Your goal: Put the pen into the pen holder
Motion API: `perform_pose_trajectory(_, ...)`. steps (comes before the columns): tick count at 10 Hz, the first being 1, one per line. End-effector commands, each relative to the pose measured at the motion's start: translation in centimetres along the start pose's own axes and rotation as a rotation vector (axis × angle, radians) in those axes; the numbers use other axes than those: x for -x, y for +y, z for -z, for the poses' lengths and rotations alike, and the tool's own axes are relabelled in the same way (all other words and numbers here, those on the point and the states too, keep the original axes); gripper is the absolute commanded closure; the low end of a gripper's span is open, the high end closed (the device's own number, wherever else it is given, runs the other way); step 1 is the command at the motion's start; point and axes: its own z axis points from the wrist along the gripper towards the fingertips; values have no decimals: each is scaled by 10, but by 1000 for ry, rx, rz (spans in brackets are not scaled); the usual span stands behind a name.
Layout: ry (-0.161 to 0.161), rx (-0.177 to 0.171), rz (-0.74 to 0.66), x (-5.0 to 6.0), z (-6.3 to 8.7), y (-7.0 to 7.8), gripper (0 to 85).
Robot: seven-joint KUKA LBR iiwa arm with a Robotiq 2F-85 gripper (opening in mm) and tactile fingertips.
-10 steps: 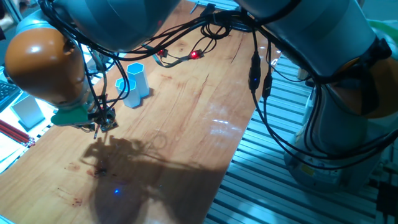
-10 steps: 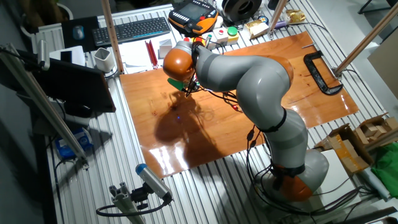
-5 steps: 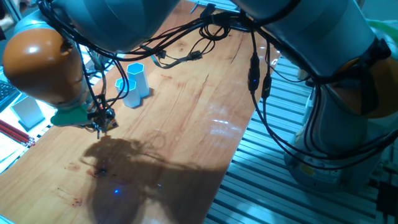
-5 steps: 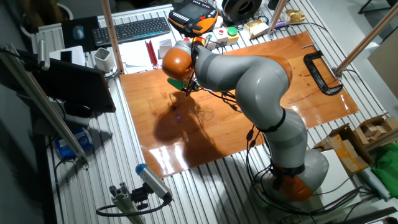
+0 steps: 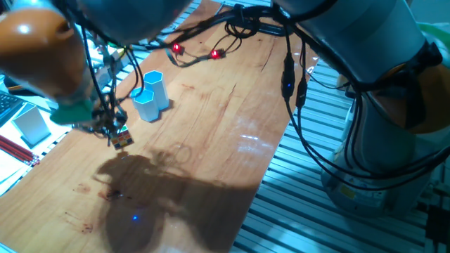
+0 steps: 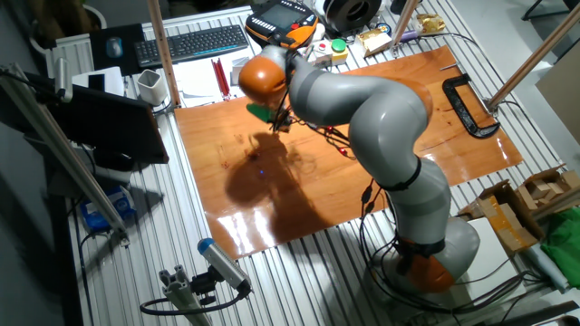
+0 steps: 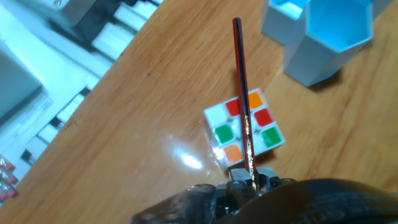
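Note:
My gripper (image 7: 252, 180) is shut on the pen (image 7: 242, 93), a thin reddish-brown stick that points away from the hand, over the small multicoloured cube (image 7: 245, 127). The cube lies on the wooden table below the pen. The light blue pen holder (image 7: 323, 37), two joined hexagonal tubes, stands beyond the pen's tip to the right. In one fixed view the gripper (image 5: 111, 128) hangs just above the cube (image 5: 123, 139), left and in front of the pen holder (image 5: 151, 95). In the other fixed view the gripper (image 6: 276, 122) is at the table's far left part; the holder is hidden there.
Red pencils (image 5: 17, 151) and a grey box (image 5: 31, 123) lie off the table's left edge. Cables with red lights (image 5: 211, 53) run across the far end. A keyboard (image 6: 190, 43), a white cup (image 6: 152, 86) and a black clamp (image 6: 467, 104) surround the table.
The arm has risen and moved a little toward the far side with the pen in its grip. The cube now shows uncovered below the gripper.

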Motion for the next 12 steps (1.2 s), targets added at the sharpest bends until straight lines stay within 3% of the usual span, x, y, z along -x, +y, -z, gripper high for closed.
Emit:
perform_pose_trajectory(1, 34, 5, -14, 6, 14, -3, 843)
perform_pose_trajectory(3, 99, 10, -43, 13, 28, -10, 843)
perform_pose_trajectory(6, 140, 1, -71, 15, 39, -16, 843)
perform_pose_trajectory(12, 222, -5, -92, 20, 44, -20, 843)
